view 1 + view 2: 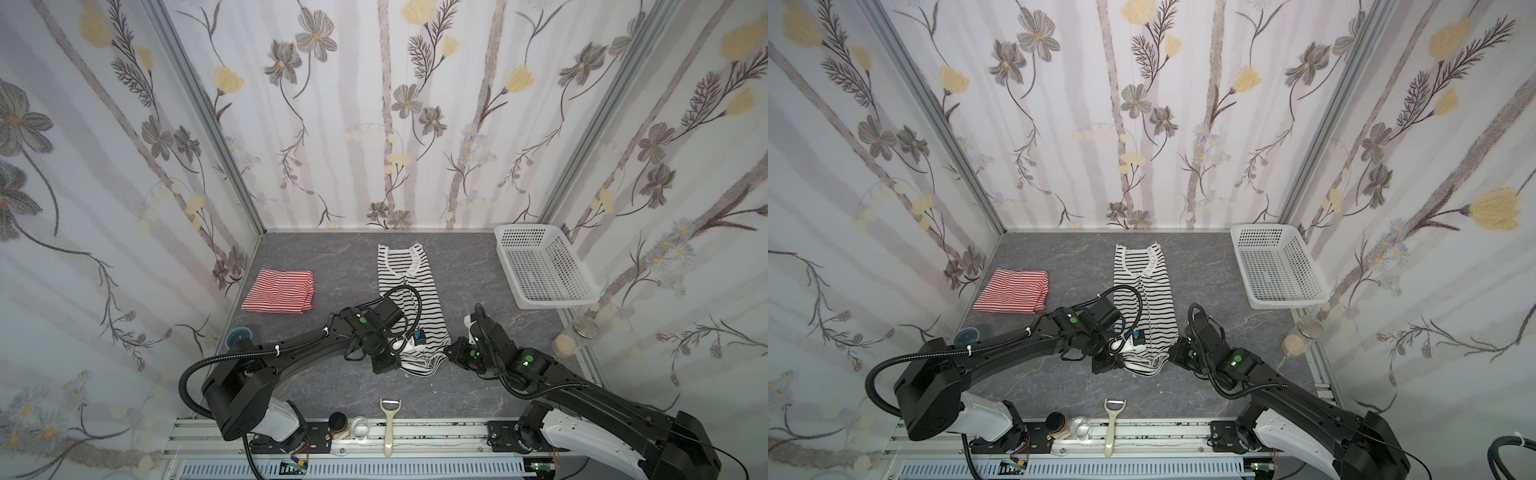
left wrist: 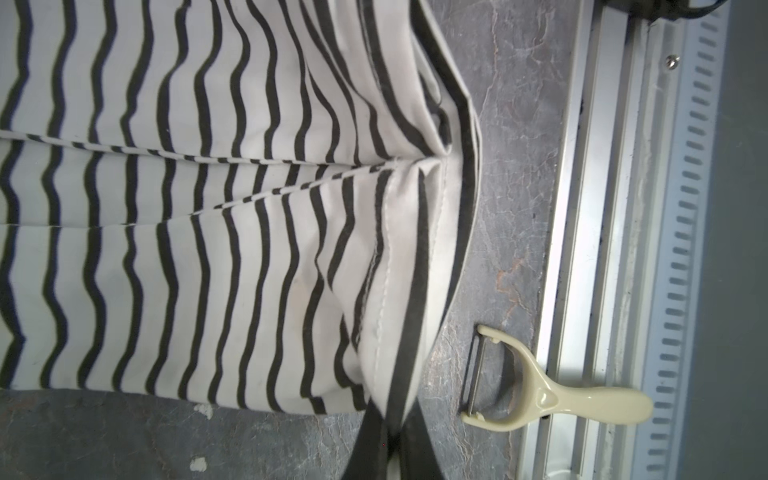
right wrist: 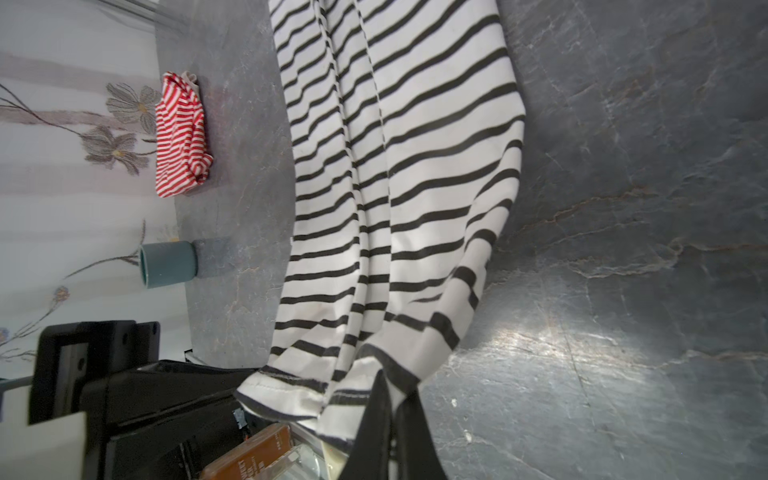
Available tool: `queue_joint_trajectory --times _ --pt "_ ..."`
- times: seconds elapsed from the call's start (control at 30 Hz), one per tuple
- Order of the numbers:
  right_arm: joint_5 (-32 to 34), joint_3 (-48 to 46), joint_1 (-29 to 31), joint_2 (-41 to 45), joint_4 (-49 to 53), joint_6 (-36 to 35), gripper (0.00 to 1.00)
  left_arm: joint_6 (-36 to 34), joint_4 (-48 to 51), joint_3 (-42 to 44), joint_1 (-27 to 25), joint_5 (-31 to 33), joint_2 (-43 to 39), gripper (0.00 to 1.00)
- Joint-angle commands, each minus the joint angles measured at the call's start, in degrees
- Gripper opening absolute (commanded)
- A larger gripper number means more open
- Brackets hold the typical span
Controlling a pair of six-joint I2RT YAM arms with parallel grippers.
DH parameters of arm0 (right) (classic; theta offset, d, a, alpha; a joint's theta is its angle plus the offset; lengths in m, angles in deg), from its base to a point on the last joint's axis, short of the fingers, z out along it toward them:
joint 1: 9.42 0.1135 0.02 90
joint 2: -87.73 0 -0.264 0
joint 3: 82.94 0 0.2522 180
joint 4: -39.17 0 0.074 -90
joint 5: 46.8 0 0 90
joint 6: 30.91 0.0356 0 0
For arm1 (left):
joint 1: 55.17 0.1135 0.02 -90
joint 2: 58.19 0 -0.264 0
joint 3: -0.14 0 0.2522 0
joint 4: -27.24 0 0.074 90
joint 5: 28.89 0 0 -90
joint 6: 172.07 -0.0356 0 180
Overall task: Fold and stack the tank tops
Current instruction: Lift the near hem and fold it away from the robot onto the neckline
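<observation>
OK, going left to right. The red-and-white tank top [image 1: 278, 291] lies far left on the counter [image 1: 332, 257], folded into a compact rectangle, well apart from everything else. I read it as the finished one, parked there as the base for the stack. A teal cup [image 1: 240, 334] stands near the counter's left edge, not involved.

The left tool [image 2: 390, 440] is clenched on the near hem of the black-striped tank top [image 1: 409, 282], at its left corner. In the left wrist view the fabric bunches right into the closed tips. That top lies mid-counter as a long narrow strip, neckline toward the back wall. Its side edges meet along the middle, so I judge the sides are already folded in.

The right tool [image 3: 390, 419] is clenched on the same hem at the right corner, with the cloth gathered between the tips. Gripping both corners at once keeps the hem straight, and I'd guess it gets lifted and carried toward the neckline next.

A peeler [image 1: 389, 428] lies at the front edge, close to the hem, so it could snag. The white basket [image 1: 528, 227] sits empty at back right.
</observation>
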Motion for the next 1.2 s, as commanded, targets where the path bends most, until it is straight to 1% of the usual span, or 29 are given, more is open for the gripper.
queue_joint_trajectory --times 0.0,0.23,0.3,0.37,0.4,0.43,0.57,0.7,0.83,0.93,1.03,1.17 --pt "-0.22 4.2 -0.42 0.02 2.37 -0.25 0.0 -0.36 3.65 -2.91 1.7 -0.19 -0.75 0.0" --pt "0.05 14.82 -4.72 -5.83 5.55 -6.23 0.0 -2.23 4.63 -12.24 7.64 2.62 0.28 0.0" --pt "-0.48 17.28 -6.75 -8.83 5.37 -8.56 0.0 -3.08 4.42 -14.32 9.67 3.17 2.22 0.0" --pt "-2.43 20.29 -8.98 -12.29 5.44 -10.85 0.0 -3.5 4.18 -16.64 11.28 4.26 4.66 0.0" --pt "-3.07 22.05 -9.93 -14.25 5.78 -12.09 0.0 -3.7 3.92 -16.98 12.16 4.23 5.93 0.0" --pt "-3.51 23.37 -10.85 -15.66 5.74 -13.03 0.0 -3.78 3.75 -19.41 12.98 3.9 6.97 0.0" --pt "-6.09 28.28 -14.83 -22.01 4.02 -16.01 0.0 -3.33 1.95 -23.95 15.99 4.19 11.8 0.0" --pt "-8.25 32.6 -17.39 -28.36 2.38 -18.22 0.0 -3.1 0.75 -27.47 18.01 4.4 16.59 0.0" --pt "-10.35 35.82 -19.48 -34.98 1.51 -20.05 0.0 -3.62 0.14 -28.97 19.27 4.78 20.11 0.0" --pt "-11.16 37.85 -20.52 -39.24 1.26 -21.45 0.0 -2.88 -0.82 -30.16 20.41 5.3 22.56 0.0" --pt "-10.59 39.11 -21.22 -42.65 0.57 -22.31 0.0 -2.59 -1.41 -31.66 21.08 6.46 25.06 0.0" --pt "-11.97 41.27 -21.98 -47.52 -0.79 -23.19 0.0 -2.2 -2.48 -33.67 21.5 7.52 27.93 0.0"
